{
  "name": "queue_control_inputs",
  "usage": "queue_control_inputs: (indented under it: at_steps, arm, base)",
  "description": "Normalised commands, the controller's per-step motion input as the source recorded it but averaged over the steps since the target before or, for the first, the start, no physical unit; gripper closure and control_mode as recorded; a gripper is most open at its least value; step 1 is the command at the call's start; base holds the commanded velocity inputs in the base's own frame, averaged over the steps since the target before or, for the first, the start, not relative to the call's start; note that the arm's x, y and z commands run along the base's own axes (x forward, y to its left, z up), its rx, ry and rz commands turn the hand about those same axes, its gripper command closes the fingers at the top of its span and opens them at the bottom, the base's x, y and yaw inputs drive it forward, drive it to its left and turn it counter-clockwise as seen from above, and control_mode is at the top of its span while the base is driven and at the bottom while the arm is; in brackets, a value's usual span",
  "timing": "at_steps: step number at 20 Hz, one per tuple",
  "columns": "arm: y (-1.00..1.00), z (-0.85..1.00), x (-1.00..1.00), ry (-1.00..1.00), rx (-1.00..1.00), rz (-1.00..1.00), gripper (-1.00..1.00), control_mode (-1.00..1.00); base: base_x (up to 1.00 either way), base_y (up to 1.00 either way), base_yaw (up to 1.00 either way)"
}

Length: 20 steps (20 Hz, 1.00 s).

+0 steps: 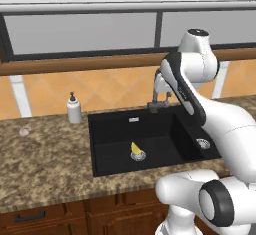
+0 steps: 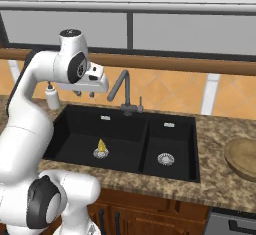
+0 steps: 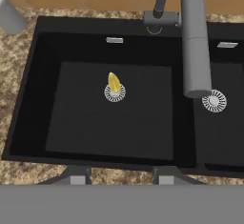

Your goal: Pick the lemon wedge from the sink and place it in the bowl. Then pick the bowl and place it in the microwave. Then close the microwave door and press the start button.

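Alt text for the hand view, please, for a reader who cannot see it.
A small yellow lemon wedge lies on the round silver drain of the black sink's larger basin, seen from above. The grey faucet reaches over the divider, and the gripper is apart from the wedge.

Evenly lit, flat rendered look, no glare or hard shadows anywhere. Pretty soft and low-res, edges jaggy. Below the claw (image 2: 85, 94), black sink (image 3: 33, 99) stays dark but readable; lemon wedge (image 3: 113, 82) pops bright. No edge distortion.
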Motion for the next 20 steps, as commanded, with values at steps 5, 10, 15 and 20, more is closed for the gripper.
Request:
queue_control_inputs:
  at_steps: [5,10,15,20]
  arm:
    - [0.3,-0.53,-0.16,0.01,-0.09,-0.02,-1.0,-1.0]
    - [1.0,-1.0,-0.27,0.18,-0.28,-0.05,-1.0,-1.0]
    - [0.42,-1.0,0.13,0.29,-0.21,-0.05,-1.0,-1.0]
    - [-0.03,-0.98,0.55,0.27,-0.06,-0.02,-1.0,-1.0]
  base:
    - [0.0,0.0,0.0]
    - [0.0,0.0,0.0]
    - [0.0,0.0,0.0]
    - [0.0,0.0,0.0]
